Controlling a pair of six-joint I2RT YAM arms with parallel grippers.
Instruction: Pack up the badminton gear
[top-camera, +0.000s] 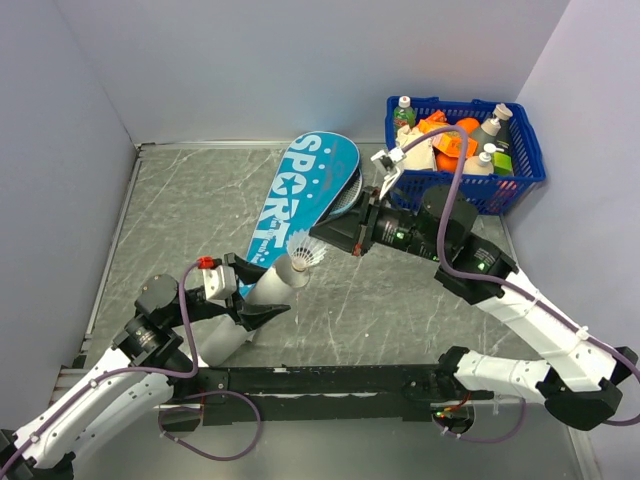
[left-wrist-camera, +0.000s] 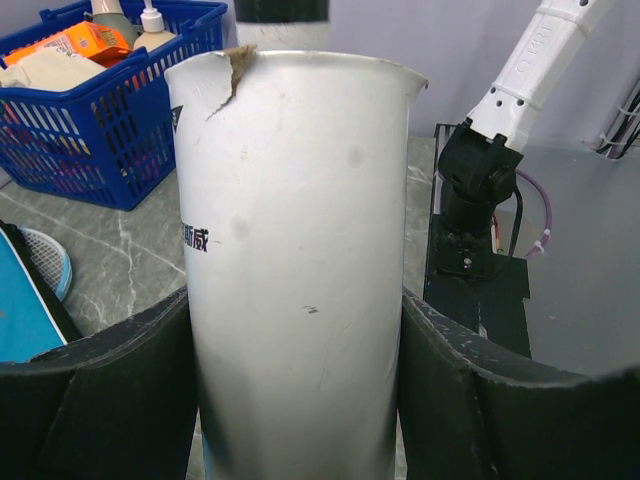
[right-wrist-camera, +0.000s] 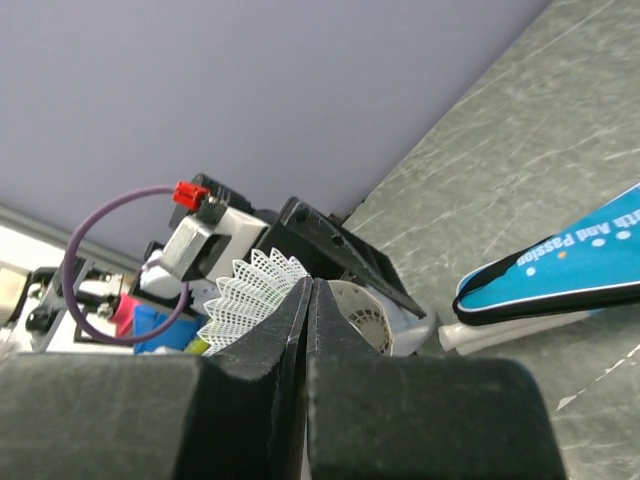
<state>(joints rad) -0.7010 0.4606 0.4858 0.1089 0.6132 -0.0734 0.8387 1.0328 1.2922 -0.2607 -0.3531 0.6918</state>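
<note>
A long white tube (top-camera: 283, 274) lies tilted in my left gripper (top-camera: 254, 290), which is shut on its body; in the left wrist view the tube (left-wrist-camera: 300, 230) fills the gap between both black fingers (left-wrist-camera: 100, 390). My right gripper (top-camera: 323, 239) is shut on the mesh skirt of a white shuttlecock (top-camera: 307, 251), held right at the tube's open mouth (right-wrist-camera: 368, 315). From the right wrist the shuttlecock (right-wrist-camera: 243, 295) fans out left of the right gripper (right-wrist-camera: 308, 292). The blue SPORT bag (top-camera: 300, 190) lies flat behind, a racket head (top-camera: 348, 195) showing at its wide end.
A blue mesh basket (top-camera: 524, 160) with bottles and packets stands at the back right corner, close behind the right arm. Grey walls close in the table on three sides. The black base rail (top-camera: 330, 380) runs along the near edge.
</note>
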